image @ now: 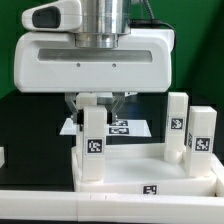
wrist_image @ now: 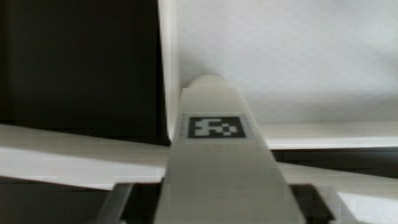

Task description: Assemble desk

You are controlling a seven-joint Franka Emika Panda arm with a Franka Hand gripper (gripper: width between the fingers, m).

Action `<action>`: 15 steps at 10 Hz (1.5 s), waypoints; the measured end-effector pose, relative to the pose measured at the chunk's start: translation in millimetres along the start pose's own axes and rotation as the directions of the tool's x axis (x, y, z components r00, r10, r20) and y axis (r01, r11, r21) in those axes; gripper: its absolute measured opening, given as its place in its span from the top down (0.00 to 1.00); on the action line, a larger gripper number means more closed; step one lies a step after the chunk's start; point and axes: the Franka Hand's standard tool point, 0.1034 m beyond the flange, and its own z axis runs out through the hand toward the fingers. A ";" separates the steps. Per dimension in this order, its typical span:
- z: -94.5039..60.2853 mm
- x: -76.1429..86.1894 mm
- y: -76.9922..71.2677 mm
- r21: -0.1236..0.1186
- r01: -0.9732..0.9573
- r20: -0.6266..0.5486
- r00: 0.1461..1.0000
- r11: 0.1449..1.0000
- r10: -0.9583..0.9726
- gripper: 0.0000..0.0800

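Exterior view shows the claw [image: 95, 103] pinching a white leg [image: 94, 143] upright at the frame's lower centre, over the tabletop [image: 150, 172] corner on the black desk [image: 30, 125]; a slightly tilted leg could miss its hole and jam.

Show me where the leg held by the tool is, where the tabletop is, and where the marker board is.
held leg [image: 95, 140]: exterior view, on its tagged front face.
tabletop [image: 130, 181]: exterior view, on its near rim.
marker board [image: 135, 127]: exterior view, on its flat white surface behind the legs.
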 end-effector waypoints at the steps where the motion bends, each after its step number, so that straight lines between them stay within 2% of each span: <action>1: 0.0 0.0 0.0 0.000 0.000 0.000 1.000 1.000 0.000 0.64; 2: 0.1 0.0 -0.2 0.001 -0.021 0.000 1.000 1.000 0.021 0.64; 4: 0.3 0.0 -0.4 0.005 -0.192 0.000 0.981 0.981 0.192 0.64; 7: 1.0 1.7 -3.4 0.014 -0.494 -0.009 0.869 0.869 0.494 0.64; 10: 1.8 3.1 -3.1 0.052 -0.736 -0.004 0.675 0.675 0.737 0.64; 14: 2.2 3.8 -2.2 0.060 -0.938 0.028 0.342 0.340 0.939 0.64; 15: 2.4 4.3 -2.2 0.057 -0.956 0.032 0.291 0.289 0.956 0.64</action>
